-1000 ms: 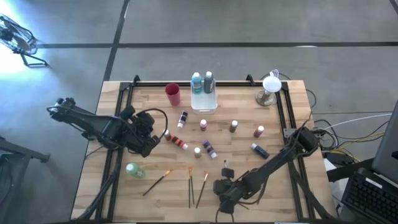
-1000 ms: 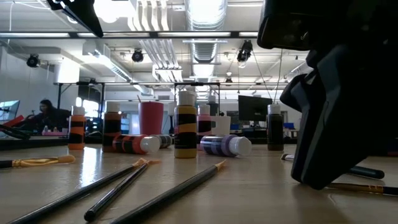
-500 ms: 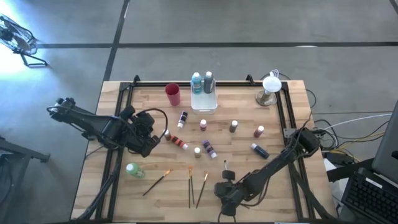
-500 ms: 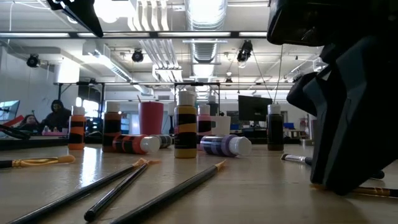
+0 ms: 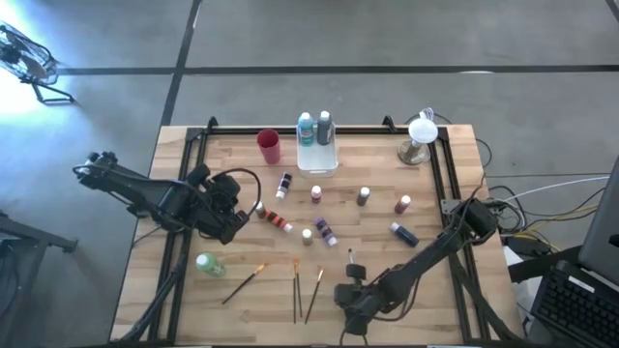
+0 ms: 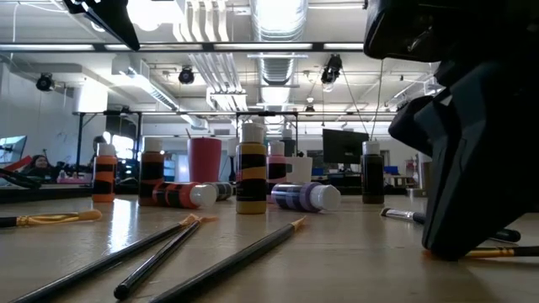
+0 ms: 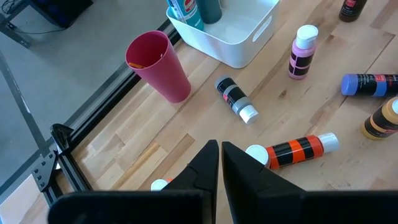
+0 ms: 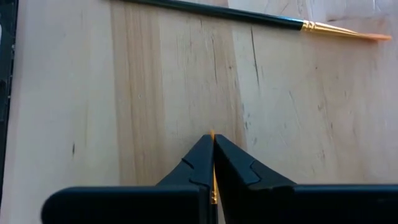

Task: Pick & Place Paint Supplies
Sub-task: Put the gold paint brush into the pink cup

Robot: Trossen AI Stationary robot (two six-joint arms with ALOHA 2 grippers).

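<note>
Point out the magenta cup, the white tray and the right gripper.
magenta cup (image 7: 158, 68): left wrist view, on its side wall.
white tray (image 7: 231, 40): left wrist view, on its near wall.
right gripper (image 8: 212, 163): right wrist view, midway between the fingertips, shut on a paintbrush (image 8: 212, 138).

- Cup (image 5: 269, 147) stood at the table's (image 5: 455, 193) far edge, tray (image 5: 317, 158) just right of it, two bottles (image 5: 314, 129) upright inside the tray.
- Lamp (image 5: 420, 138) sat at the far right corner.
- Loose bottles (image 5: 321, 230) were scattered mid-table, some upright, some lying down.
- Three brushes (image 5: 296, 288) lay near the front edge, left of the right gripper (image 5: 350, 307).
- A fourth brush (image 8: 212, 167) sat clamped between the right gripper's fingers, tip on the wood.
- Left gripper (image 5: 235, 224) hung at the left side, beside a lying bottle (image 7: 300, 150).
</note>
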